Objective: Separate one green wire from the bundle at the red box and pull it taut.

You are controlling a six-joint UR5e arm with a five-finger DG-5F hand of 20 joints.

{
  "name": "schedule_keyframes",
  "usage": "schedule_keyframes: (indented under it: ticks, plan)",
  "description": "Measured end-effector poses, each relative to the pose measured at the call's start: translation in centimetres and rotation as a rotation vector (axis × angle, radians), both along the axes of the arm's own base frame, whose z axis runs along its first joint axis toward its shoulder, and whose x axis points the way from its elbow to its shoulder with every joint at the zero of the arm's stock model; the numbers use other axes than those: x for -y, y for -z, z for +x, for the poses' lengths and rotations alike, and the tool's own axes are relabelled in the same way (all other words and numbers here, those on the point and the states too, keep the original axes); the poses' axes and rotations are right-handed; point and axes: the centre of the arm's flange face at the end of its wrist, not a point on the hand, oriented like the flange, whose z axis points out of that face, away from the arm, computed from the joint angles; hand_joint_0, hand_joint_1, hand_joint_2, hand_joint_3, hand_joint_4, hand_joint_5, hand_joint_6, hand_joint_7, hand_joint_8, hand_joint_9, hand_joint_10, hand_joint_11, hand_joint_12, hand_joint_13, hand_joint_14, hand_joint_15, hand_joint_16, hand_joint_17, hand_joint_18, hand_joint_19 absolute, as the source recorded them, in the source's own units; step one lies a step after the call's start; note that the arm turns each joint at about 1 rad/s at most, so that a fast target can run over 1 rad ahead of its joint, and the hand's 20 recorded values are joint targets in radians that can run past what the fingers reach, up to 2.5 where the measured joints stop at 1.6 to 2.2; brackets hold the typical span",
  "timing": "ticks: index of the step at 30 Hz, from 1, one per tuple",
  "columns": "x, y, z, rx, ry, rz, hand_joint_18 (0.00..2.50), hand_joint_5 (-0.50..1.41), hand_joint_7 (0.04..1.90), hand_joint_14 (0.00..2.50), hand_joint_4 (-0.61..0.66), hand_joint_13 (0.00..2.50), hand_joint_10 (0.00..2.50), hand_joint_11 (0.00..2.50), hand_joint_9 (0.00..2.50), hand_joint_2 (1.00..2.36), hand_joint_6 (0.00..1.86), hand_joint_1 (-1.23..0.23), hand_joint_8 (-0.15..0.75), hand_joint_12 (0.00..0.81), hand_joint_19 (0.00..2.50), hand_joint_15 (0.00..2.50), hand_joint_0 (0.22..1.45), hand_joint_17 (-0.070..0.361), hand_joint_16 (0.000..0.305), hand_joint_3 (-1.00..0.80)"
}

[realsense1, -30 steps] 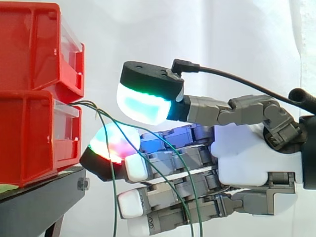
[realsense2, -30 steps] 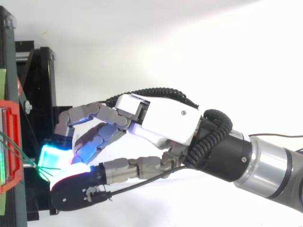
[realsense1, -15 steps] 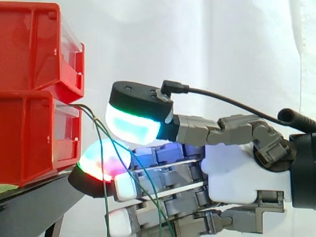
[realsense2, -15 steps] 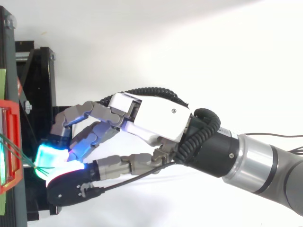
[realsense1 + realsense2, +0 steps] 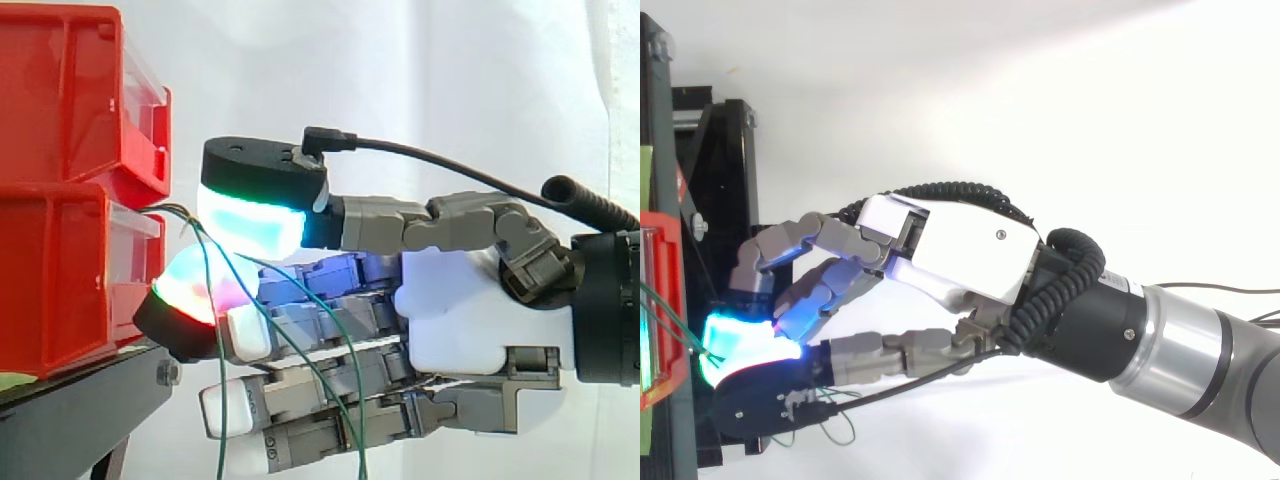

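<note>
White curtain (image 5: 480,100) behind, and on the left two red bins stacked on the black stand (image 5: 80,410): the top bin (image 5: 70,90) over the bottom bin (image 5: 60,280). The hand (image 5: 470,320) reaches in from the right, palm side-on, fingertips right up by the bins' front.

And here are the wires (image 5: 180,211)! A thin green bunch comes out of the gap where the two bins meet. One wire dips straight in between the thumb's cyan-green pad (image 5: 250,220) above and a red-and-green finger pad (image 5: 195,290) below. Those two pads are closed together with just that wire between them, a pinch just beside the bottom bin. The other fingers lie long and fairly straight underneath, white pads pointing at the stand.

At the pinch the wires fan apart. One drops nearly straight down in front of the lower pads, and the others slant off to the right across the fingers. All hang slack, none drawn tight.

From above, the hand (image 5: 960,255) comes in from the right. The pinch glows cyan at the red bin's edge, and the wires (image 5: 675,322) run to it.
</note>
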Motion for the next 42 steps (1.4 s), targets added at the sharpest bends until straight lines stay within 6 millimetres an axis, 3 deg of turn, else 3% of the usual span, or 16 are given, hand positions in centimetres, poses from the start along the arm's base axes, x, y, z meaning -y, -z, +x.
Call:
schedule_keyframes:
  ticks: [4,12,21,25,27,33,42]
  plan:
    - [0.0,-0.2,0.1,0.004,0.000,0.001,0.63,-0.17,0.98,0.02,-0.02,0.96,0.02,0.78,1.10,1.02,0.92,-0.84,0.238,0.333,0.53,0.62,0.62,0.079,0.035,-0.20]
    - [0.0,-0.4,0.1,0.002,0.001,0.002,0.66,-0.15,1.00,0.02,0.06,0.96,0.02,0.77,1.15,1.00,0.91,-0.86,0.229,0.320,0.52,0.61,0.64,0.078,0.035,-0.50]
    - [0.1,-0.8,0.0,-0.017,0.002,0.009,0.68,-0.14,1.02,0.02,0.10,0.99,0.02,0.78,1.21,1.00,0.89,-0.68,0.241,0.327,0.54,0.62,0.56,0.081,0.036,-0.50]
    - [0.2,-1.0,0.0,-0.025,0.003,0.008,0.68,-0.13,1.02,0.02,0.10,1.00,0.02,0.78,1.21,1.00,0.89,-0.68,0.246,0.325,0.54,0.63,0.57,0.080,0.036,-0.49]
    - [0.2,-1.1,0.0,-0.026,0.003,0.008,0.68,-0.14,1.08,0.02,0.07,0.99,0.02,0.79,1.20,1.01,0.88,-0.75,0.243,0.328,0.55,0.63,0.60,0.079,0.035,-0.35]
    - [0.3,-1.1,0.0,-0.027,0.004,0.008,0.69,-0.16,1.08,0.02,-0.05,0.99,0.02,0.81,1.16,1.02,0.92,-0.85,0.242,0.324,0.54,0.62,0.64,0.079,0.035,-0.22]
    - [0.7,-1.6,0.0,-0.032,0.009,0.010,0.71,-0.17,1.08,0.02,-0.13,0.98,0.02,0.80,1.14,1.01,0.93,-0.90,0.219,0.316,0.52,0.62,0.75,0.078,0.035,-0.37]
